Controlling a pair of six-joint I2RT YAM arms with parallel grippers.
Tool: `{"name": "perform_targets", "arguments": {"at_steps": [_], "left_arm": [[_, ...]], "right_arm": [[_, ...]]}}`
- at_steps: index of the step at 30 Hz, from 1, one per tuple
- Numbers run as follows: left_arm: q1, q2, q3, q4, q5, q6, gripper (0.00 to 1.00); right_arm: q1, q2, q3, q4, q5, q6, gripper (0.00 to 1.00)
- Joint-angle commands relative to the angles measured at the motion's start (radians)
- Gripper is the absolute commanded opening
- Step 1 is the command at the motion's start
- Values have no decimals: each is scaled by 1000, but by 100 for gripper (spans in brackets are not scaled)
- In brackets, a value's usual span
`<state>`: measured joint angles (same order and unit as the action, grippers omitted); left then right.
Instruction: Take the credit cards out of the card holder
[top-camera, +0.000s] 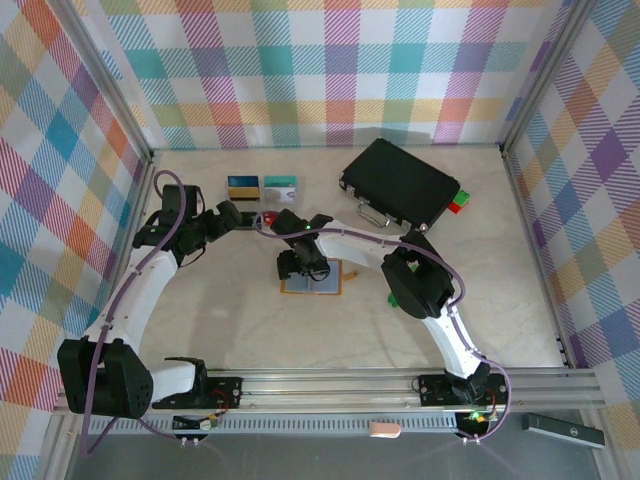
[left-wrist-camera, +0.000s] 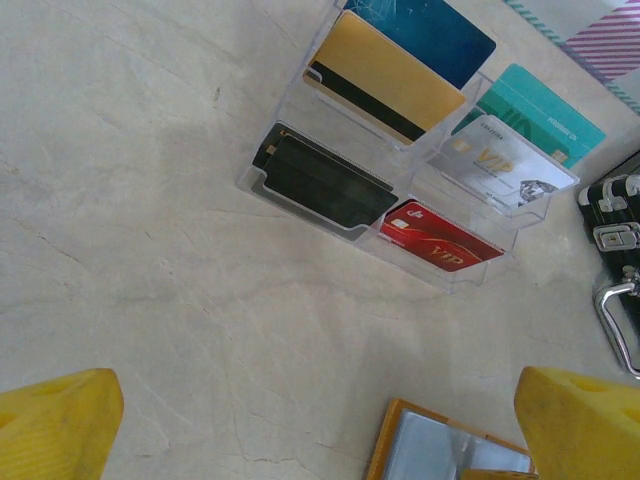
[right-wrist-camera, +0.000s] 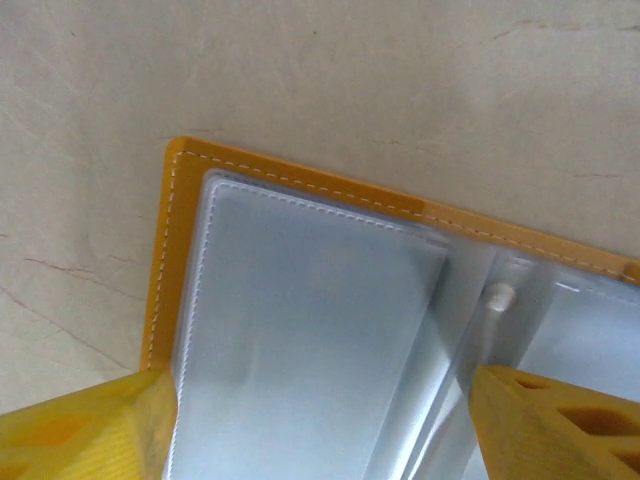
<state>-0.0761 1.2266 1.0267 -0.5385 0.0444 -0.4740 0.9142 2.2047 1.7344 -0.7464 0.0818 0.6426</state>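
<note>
The card holder lies open on the table, orange-tan rim with grey-blue pockets; no card shows in the pocket in view. My right gripper hovers low over it, open, its yellow fingers straddling the left pocket. The credit cards stand in a clear rack: blue, gold, teal, grey-white, dark and red. My left gripper is open, above bare table between the rack and the holder's corner.
A large black hard case with a metal handle lies at the back right, a green-and-red block beside it. The rack sits at the back left. Checked walls enclose the table on three sides.
</note>
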Motion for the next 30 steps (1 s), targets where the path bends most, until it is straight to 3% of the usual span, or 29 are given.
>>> {"name": "perform_targets", "arguments": {"at_steps": [1, 19, 26, 30], "left_arm": [[13, 3, -3, 24, 15, 9, 100], [13, 27, 1, 23, 57, -10, 100], [18, 16, -73, 53, 6, -61, 100], [19, 20, -129, 73, 31, -84, 100]], "right_arm": [[2, 38, 36, -54, -30, -18, 77], [0, 64, -22, -71, 16, -11, 65], [0, 109, -16, -95, 33, -27, 65], [0, 130, -30, -103, 43, -30, 61]]}}
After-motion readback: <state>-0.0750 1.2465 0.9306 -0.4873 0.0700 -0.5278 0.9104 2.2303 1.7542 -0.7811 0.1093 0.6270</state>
